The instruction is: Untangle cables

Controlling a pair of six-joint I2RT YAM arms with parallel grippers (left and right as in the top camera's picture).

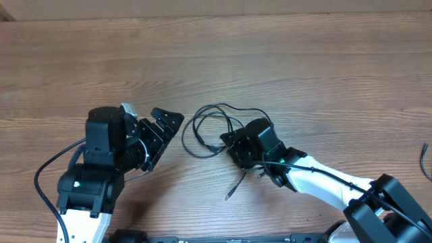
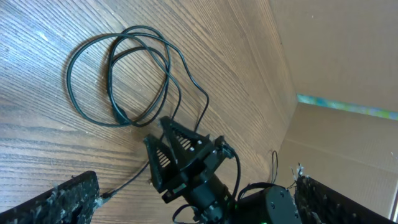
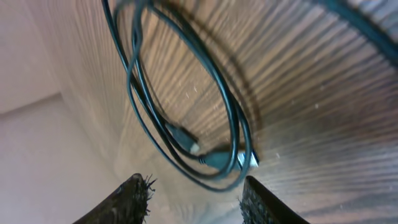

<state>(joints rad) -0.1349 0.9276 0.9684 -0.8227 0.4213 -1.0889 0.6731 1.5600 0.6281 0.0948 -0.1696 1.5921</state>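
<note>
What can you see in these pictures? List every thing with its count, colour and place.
table: one, brown wood grain, fills the overhead view
cables: tangled loops, count unclear, black, table centre between the two end effectors; one loose end runs toward the robot
plugs: at least two, black with silvery tips, inside the loops
thin cord: one, black, right edge of the overhead view, cut off by the frame
left arm: one, black, lower left
left end effector: one, black, open, left of the cables and apart from them
right arm: one, white and black, lower right
right end effector: one, black, open, at the right side of the loops
</note>
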